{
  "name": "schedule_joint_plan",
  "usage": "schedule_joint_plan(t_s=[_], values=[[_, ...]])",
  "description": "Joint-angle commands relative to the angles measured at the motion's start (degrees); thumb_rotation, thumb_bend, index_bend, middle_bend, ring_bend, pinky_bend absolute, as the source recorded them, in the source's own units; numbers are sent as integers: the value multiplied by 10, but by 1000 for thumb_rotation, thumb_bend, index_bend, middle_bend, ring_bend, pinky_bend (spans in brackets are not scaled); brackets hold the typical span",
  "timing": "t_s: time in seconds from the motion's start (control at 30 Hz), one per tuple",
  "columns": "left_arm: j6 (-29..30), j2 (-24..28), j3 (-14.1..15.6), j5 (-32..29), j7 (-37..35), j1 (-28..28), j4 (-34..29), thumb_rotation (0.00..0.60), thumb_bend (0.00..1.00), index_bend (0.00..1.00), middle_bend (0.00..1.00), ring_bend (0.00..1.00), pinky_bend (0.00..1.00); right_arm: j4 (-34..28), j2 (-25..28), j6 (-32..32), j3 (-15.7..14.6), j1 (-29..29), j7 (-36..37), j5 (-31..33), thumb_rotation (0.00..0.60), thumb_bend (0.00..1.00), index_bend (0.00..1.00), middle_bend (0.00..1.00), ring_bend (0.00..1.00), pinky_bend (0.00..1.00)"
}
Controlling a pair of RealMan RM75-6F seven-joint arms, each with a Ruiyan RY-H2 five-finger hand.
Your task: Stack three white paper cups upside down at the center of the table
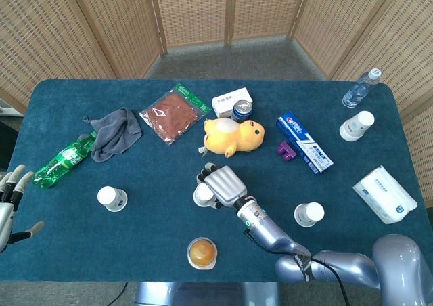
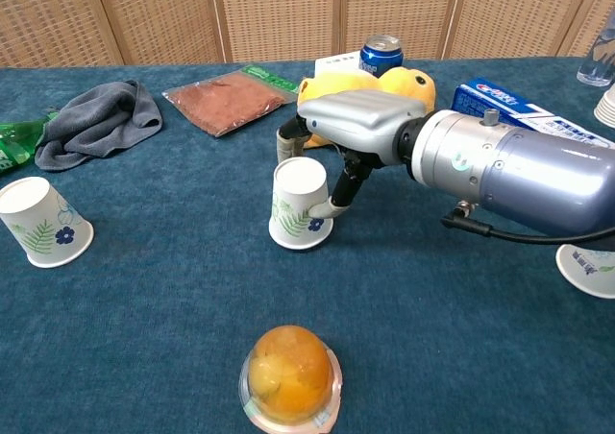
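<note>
A white paper cup with a leaf print stands upside down near the table's middle. My right hand grips it, fingers behind it and thumb against its right side. A second cup stands upside down at the left front. A third cup stands upside down at the right front. More cups are stacked at the far right. My left hand hangs off the table's left front corner, fingers apart and holding nothing.
An orange jelly cup sits just in front of the held cup. Behind the hand are a yellow plush duck, a can and a toothpaste box. A grey cloth and green bottle lie left, a tissue pack right.
</note>
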Motion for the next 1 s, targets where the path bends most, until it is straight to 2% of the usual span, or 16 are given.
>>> schedule_joint_plan(t_s=[0.03,0.17,0.47,0.6,0.77,1.0], values=[[0,0,0,0,-1,0,0,600,142,0,0,0,0,-8,4,1,1,0,0,10,600,268,257,275,105,546],[0,0,0,0,-1,0,0,600,142,0,0,0,0,-21,13,5,0,0,-5,17,600,275,138,173,16,512],[0,1,0,0,-1,0,-1,600,142,0,0,0,0,-77,52,37,-7,-9,-23,5,600,282,99,143,0,480],[3,4,0,2,-7,1,-4,600,142,0,0,0,0,-124,105,76,-22,-34,-25,-33,600,283,96,140,0,451],[6,9,0,2,-12,3,-7,600,142,0,0,0,0,-149,173,135,-44,-81,2,-90,600,281,97,123,0,331],[7,8,2,4,-5,5,-11,600,142,0,0,0,0,-156,255,217,-62,-157,79,-132,600,282,98,115,0,322]])
